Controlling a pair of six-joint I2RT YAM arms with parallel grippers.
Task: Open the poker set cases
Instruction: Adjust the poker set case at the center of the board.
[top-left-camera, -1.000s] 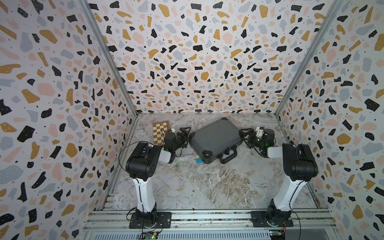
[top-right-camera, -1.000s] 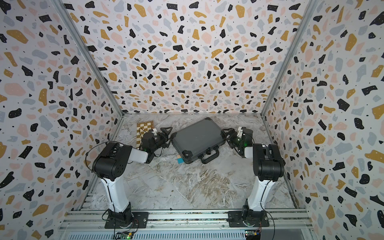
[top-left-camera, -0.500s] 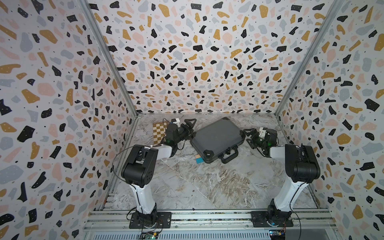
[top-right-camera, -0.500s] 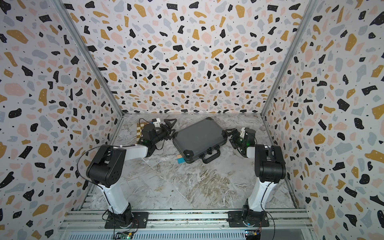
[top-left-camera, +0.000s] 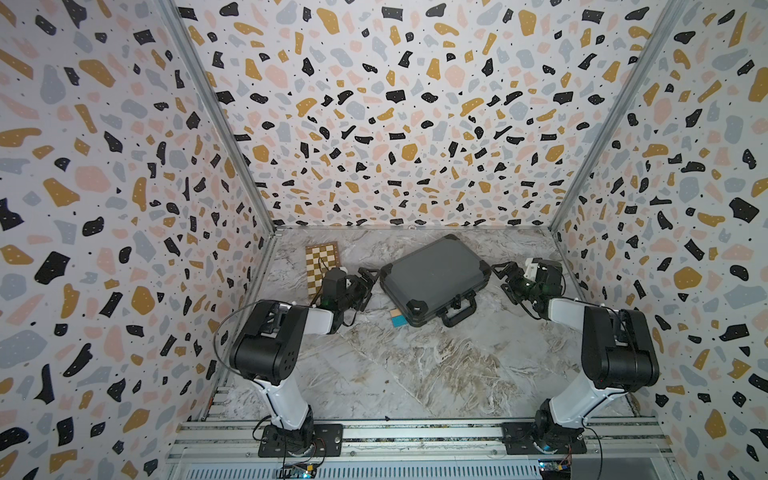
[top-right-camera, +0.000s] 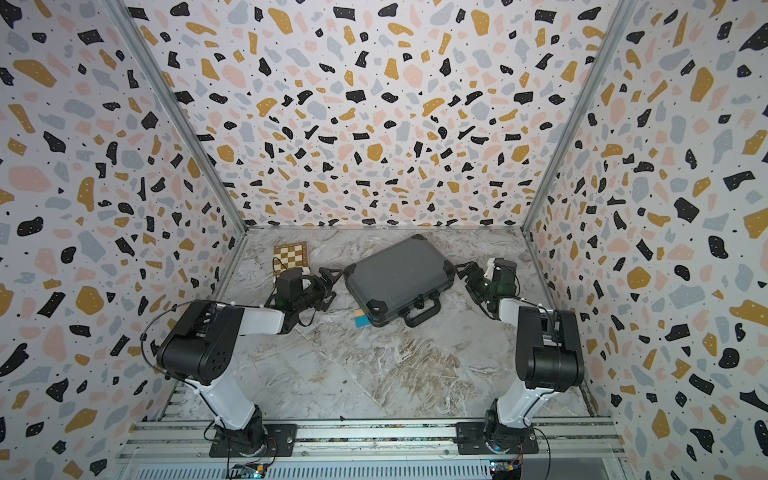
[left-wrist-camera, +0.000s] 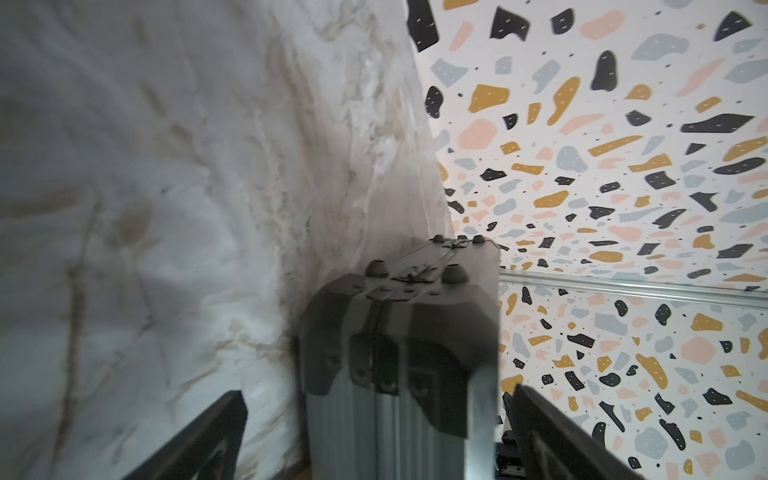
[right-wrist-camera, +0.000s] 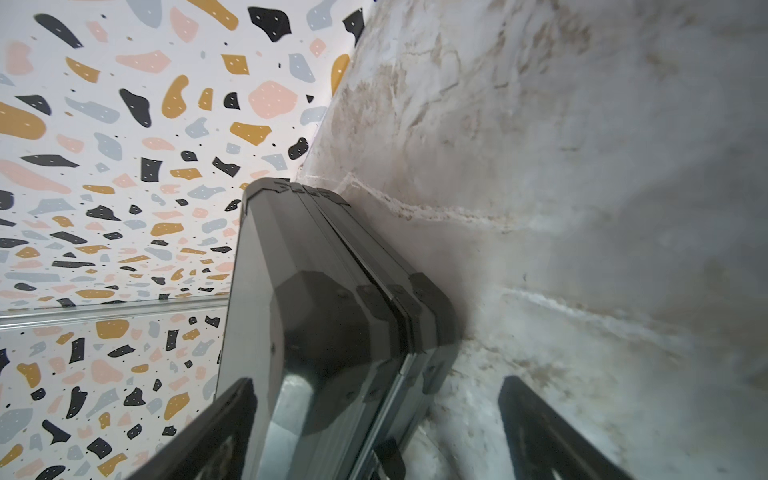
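Observation:
The poker set case (top-left-camera: 434, 278) (top-right-camera: 399, 282) is a dark grey briefcase with black corner guards. It lies flat and closed at the back middle of the marble table, with its black handle (top-left-camera: 459, 311) toward the front. My left gripper (top-left-camera: 370, 284) (top-right-camera: 330, 284) is open at the case's left corner. In the left wrist view that corner (left-wrist-camera: 395, 353) stands between the spread fingers (left-wrist-camera: 208, 440), untouched. My right gripper (top-left-camera: 500, 276) (top-right-camera: 463, 274) is open at the right corner. In the right wrist view that corner (right-wrist-camera: 332, 332) sits between the open fingers (right-wrist-camera: 540, 428).
A wooden checkered chessboard box (top-left-camera: 322, 266) (top-right-camera: 292, 257) lies at the back left, partly behind my left wrist. A small tan and blue block (top-left-camera: 397, 320) (top-right-camera: 360, 318) rests against the case's near corner. Patterned walls close in three sides.
My left gripper swung up toward the back, then came down to the case's left corner. The right gripper shifted only slightly. The case stayed put and closed.

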